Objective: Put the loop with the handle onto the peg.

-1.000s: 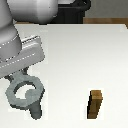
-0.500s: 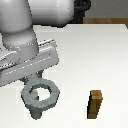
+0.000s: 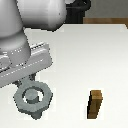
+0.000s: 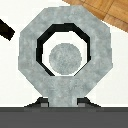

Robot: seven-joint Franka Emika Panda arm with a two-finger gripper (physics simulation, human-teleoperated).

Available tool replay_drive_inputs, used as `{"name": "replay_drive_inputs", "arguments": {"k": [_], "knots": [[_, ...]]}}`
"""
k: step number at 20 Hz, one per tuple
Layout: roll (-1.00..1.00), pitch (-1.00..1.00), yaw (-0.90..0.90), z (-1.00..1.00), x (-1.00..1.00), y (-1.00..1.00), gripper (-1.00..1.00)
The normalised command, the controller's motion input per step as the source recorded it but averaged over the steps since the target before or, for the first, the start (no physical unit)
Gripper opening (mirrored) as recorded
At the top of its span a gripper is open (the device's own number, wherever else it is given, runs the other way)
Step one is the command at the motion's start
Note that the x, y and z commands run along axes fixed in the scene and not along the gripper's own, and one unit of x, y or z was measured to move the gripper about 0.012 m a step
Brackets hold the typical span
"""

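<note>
- No brand, label or writing can be read on anything in either view.
- The Franka arm [image 3: 30,30] reaches down over the white table [image 3: 95,55], its bulky pale-grey links filling the exterior view's upper left, well apart from the wooden block.
- The gripper [image 3: 26,81] points downward, its flat grey hand body slanted above the ring; its jaws are largely hidden in both views.
- The loop with the handle [image 3: 33,99] sits at the gripper's lower end, lying roughly level, far to the exterior view's left of the wooden block.
- In the wrist view the loop with the handle [image 4: 64,37] shows its stubby tab running back toward the gripper, whose dark edge crosses the frame at the tab's base; the fingers appear closed on that tab, though the actual contact is out of sight.
- The peg [image 3: 31,95] shows as a round grey top inside the ring's hole; in the wrist view the peg [image 4: 65,57] lies within the opening, off-centre toward the handle side, with white table showing in the gap beside it.
- The brown wooden block [image 3: 96,104] stands upright alone on the table, near the front edge.
- How far down the peg the ring sits cannot be told.
</note>
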Motion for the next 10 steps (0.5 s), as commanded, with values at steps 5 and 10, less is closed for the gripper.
{"name": "replay_drive_inputs", "arguments": {"k": [5,10], "knots": [[0.00,0.00,0.00,0.00,0.00,0.00,1.00],[0.00,0.00,0.00,0.00,0.00,0.00,1.00]]}}
